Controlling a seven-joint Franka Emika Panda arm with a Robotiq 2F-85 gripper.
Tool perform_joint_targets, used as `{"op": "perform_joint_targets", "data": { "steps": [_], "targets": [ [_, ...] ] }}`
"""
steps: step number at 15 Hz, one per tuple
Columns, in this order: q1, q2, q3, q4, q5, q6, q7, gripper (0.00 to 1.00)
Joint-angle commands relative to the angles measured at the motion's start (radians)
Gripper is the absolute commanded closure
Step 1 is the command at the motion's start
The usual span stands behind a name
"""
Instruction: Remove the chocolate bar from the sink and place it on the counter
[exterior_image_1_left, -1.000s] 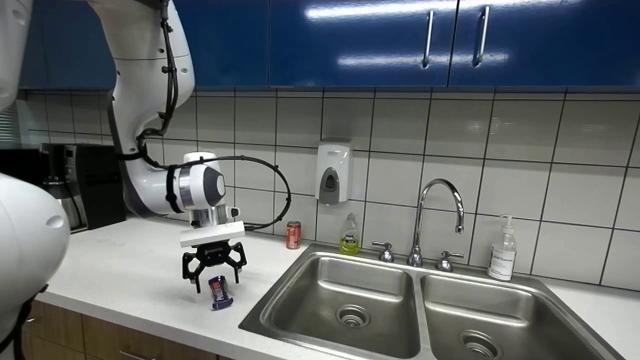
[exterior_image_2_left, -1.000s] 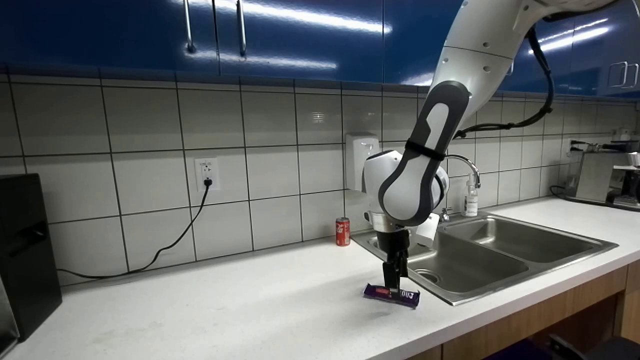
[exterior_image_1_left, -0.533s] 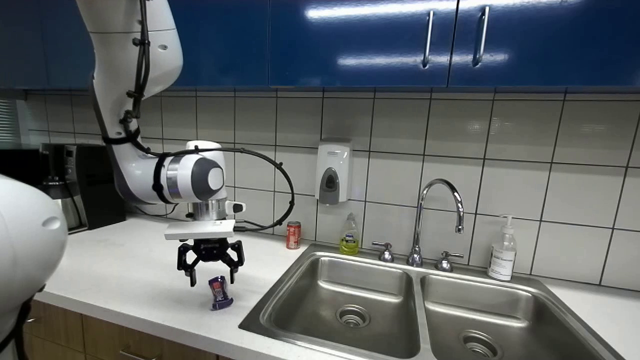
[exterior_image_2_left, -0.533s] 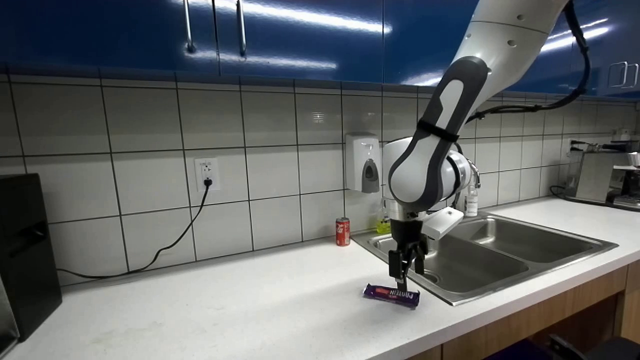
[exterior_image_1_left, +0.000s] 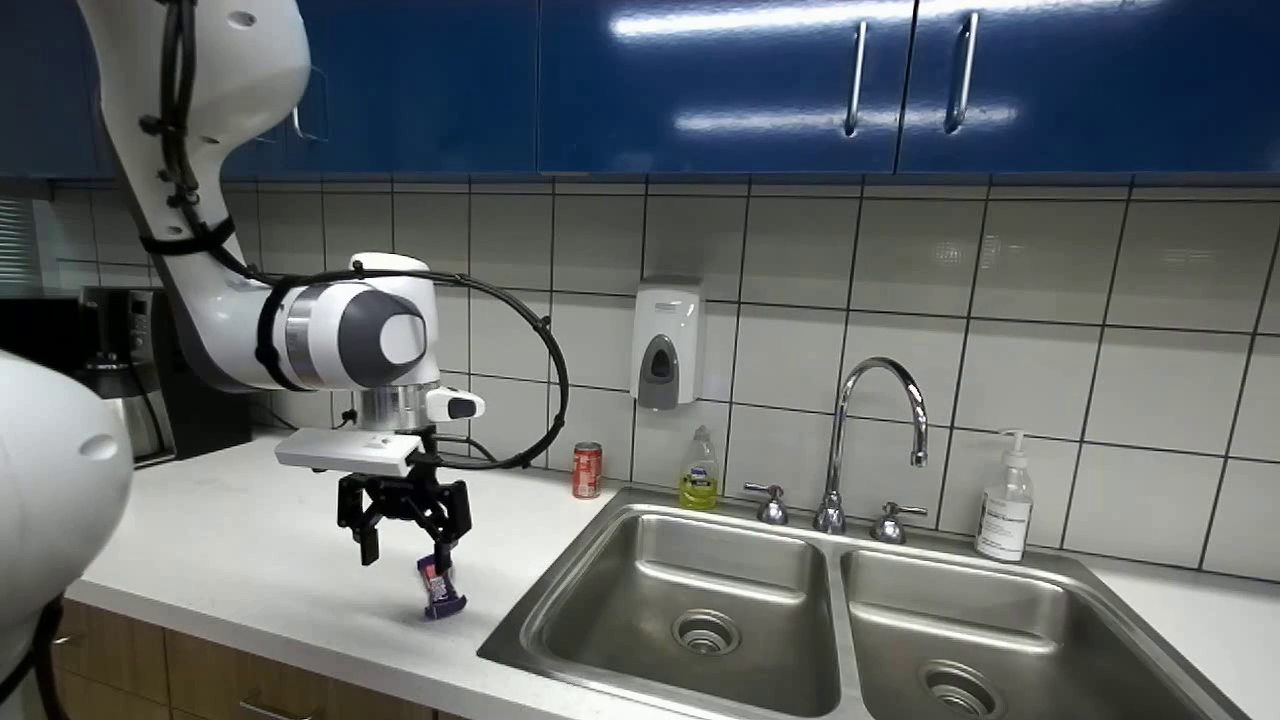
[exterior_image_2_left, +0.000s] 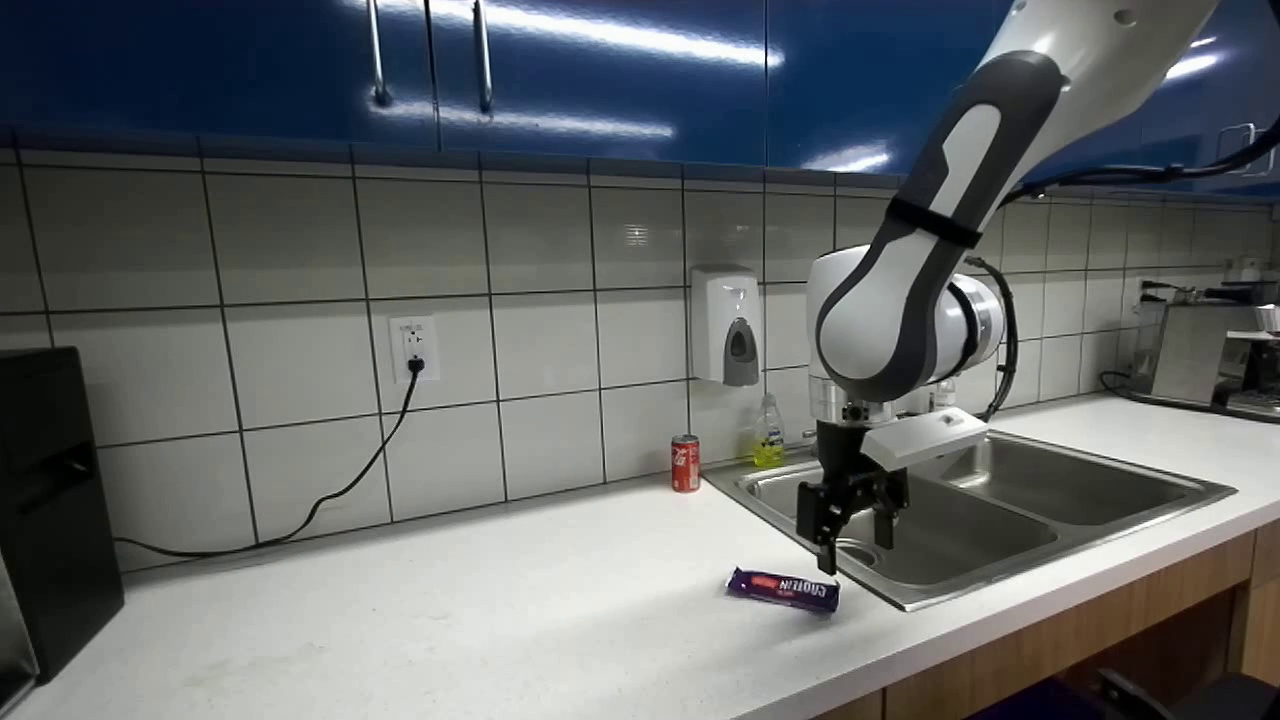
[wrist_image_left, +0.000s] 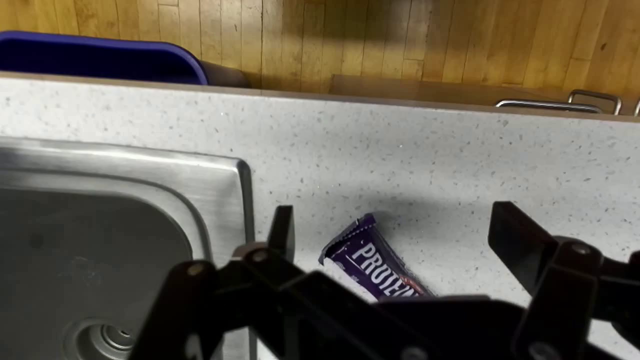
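Wrist view: slim purple-and-red wrapped bar (wrist_image_left: 377, 265) lies on the speckled off-white counter (wrist_image_left: 400, 145) below my black two-fingered gripper (wrist_image_left: 392, 218), spread wide and empty, stainless-steel sink (wrist_image_left: 215, 180) to one side; I judge placing done, next move to lift clear without brushing the bar.

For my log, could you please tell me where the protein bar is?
In both exterior views, the protein bar lies on the countertop, just left of the double-basin sink.

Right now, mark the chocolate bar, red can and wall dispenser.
Chocolate bar (exterior_image_2_left: 782, 590): in an exterior view, middle of its wrapper.
Red can (exterior_image_1_left: 587, 471): in an exterior view, its curved side.
Wall dispenser (exterior_image_1_left: 667, 328): in an exterior view, white front.
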Motion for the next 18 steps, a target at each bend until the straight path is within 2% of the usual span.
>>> {"op": "perform_joint_targets", "data": {
  "steps": [1,2,3,18],
  "targets": [
    [-0.030,-0.077,0.027,-0.013,-0.009,-0.063,0.112,0.00],
    [-0.033,-0.090,0.030,-0.016,-0.011,-0.070,0.135,0.00],
    [-0.021,-0.047,0.021,-0.013,0.007,-0.028,0.071,0.00],
    [-0.025,-0.061,0.023,-0.009,0.008,-0.041,0.102,0.00]
  ]
}}
